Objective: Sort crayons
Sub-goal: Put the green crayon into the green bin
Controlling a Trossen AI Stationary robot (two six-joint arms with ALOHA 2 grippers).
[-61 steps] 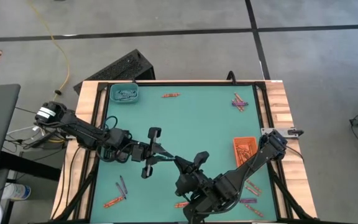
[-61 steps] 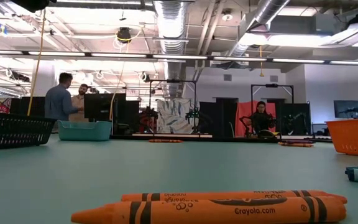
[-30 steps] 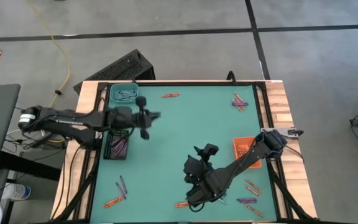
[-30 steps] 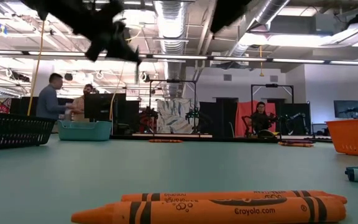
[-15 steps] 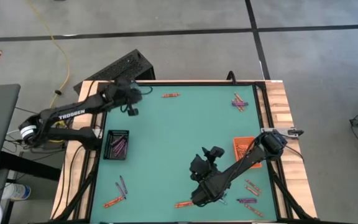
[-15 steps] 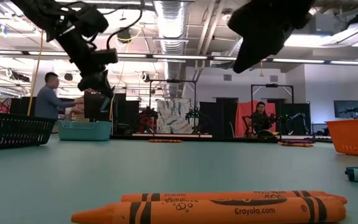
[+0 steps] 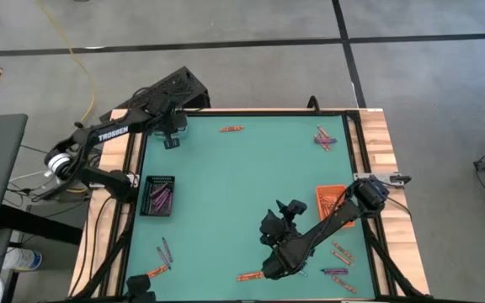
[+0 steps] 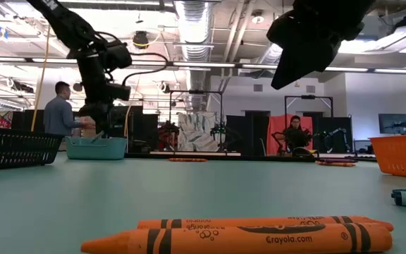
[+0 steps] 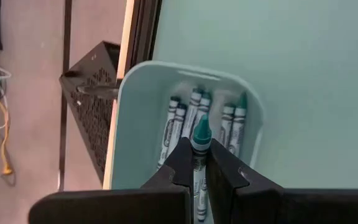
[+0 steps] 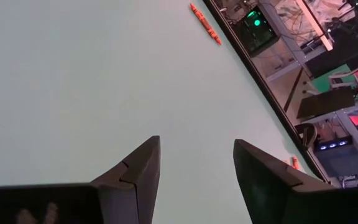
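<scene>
Teal tray at the table's far left corner, black tray nearer, orange tray right, person behind.

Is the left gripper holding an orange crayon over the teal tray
No, the left gripper is shut on a teal crayon, held above the teal tray where other teal crayons already lie.

I'm working in a big open robotics lab, industrial in build: bare ducts and pipes run under the ceiling with strip lights between them. Across the tabletop I see more dark rigs, monitors, an orange partition, and people at stations. From above, the floor is grey concrete with taped lines, a yellow cable trailing over it
</scene>
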